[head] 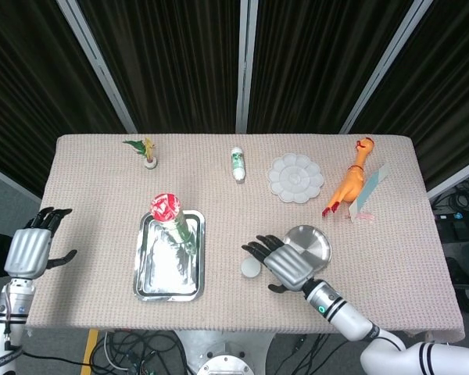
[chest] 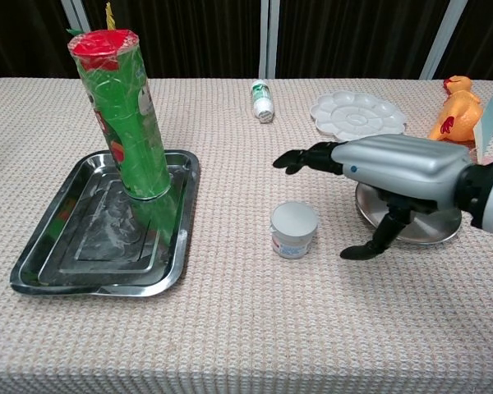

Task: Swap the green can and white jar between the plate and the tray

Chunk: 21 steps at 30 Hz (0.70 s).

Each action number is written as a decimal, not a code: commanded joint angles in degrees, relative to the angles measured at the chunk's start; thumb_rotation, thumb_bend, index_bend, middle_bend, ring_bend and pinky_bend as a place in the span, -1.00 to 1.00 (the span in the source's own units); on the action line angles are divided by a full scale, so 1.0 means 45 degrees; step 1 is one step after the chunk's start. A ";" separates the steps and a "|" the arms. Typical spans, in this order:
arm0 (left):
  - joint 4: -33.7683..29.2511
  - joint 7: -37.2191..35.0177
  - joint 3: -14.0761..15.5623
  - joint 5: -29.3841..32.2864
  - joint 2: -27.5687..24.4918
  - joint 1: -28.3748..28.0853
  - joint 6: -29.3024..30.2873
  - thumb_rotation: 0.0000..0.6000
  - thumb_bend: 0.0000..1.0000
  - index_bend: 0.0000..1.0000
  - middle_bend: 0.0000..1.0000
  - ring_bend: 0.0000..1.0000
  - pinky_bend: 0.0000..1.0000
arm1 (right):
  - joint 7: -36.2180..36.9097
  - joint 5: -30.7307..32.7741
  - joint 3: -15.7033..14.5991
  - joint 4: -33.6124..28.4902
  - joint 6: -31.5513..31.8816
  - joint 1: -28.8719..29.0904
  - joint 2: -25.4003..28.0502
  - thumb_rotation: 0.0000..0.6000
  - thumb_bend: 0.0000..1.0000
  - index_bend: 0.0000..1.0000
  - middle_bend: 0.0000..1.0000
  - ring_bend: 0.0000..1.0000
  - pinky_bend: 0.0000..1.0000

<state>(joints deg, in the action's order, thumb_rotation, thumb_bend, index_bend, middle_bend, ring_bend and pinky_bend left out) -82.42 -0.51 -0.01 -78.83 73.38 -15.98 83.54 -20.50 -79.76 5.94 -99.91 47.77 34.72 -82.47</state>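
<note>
silver-backed robot hand, black fingers

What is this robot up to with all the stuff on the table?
It is swapping two containers. The green can already stands upright in the tray. The white jar sits on the tablecloth between the tray and the round metal plate, not yet on it. The right hand hovers beside the jar with fingers spread, holding nothing. The left hand hangs open off the table's edge.
</note>
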 commanded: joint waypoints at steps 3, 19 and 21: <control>0.0702 -0.0891 0.0223 -0.0746 0.0295 0.0473 0.0382 1.00 -0.76 -0.60 -0.59 -0.74 -0.36 | -0.0992 0.0907 -0.0019 0.0435 0.0016 0.0365 -0.0884 1.00 -0.70 -1.00 -0.72 -0.95 -0.65; 0.1043 -0.1332 0.0143 -0.1005 0.0400 0.0894 -0.0060 1.00 -0.76 -0.59 -0.59 -0.76 -0.36 | -0.1113 0.0874 -0.0300 0.1479 0.0846 0.0621 -0.2304 1.00 -0.39 -0.46 -0.35 -0.44 -0.09; 0.1045 -0.1346 0.0114 -0.1034 0.0390 0.0930 -0.0086 1.00 -0.76 -0.59 -0.59 -0.76 -0.36 | -0.1135 0.0907 -0.0304 0.1524 0.0885 0.0655 -0.2334 1.00 -0.35 -0.38 -0.29 -0.35 0.00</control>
<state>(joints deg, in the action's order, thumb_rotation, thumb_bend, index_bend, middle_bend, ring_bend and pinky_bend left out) -77.73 -6.56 0.52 -83.48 75.14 -11.79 83.16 -25.58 -75.71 4.58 -93.11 51.68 37.62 -92.93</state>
